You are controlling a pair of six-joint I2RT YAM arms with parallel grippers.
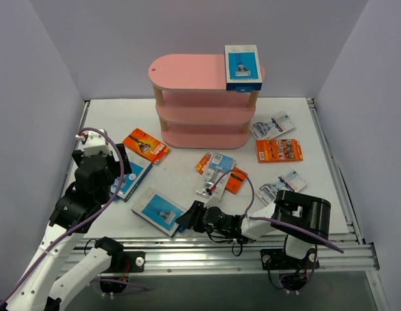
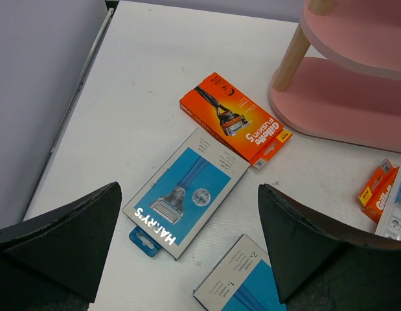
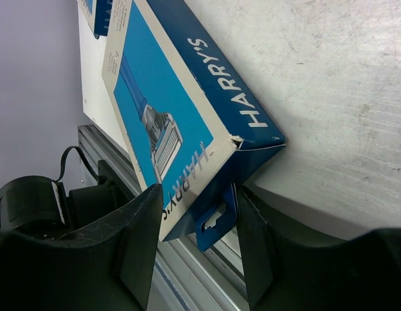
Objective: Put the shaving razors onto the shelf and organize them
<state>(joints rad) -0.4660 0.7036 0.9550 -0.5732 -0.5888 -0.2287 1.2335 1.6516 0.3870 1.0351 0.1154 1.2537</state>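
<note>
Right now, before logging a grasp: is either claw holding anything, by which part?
Left claw holds nothing. Right claw straddles the hang-tab end of the box; grip cannot be told.

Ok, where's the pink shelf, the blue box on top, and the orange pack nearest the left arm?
Pink three-tier shelf (image 1: 184,71): overhead view, bare top board.
Blue-and-white razor box (image 1: 243,67): overhead view, middle of its front.
Orange razor card (image 2: 229,118): left wrist view, razor picture.

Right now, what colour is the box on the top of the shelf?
The box is blue and white, clearest in the top view.
</note>
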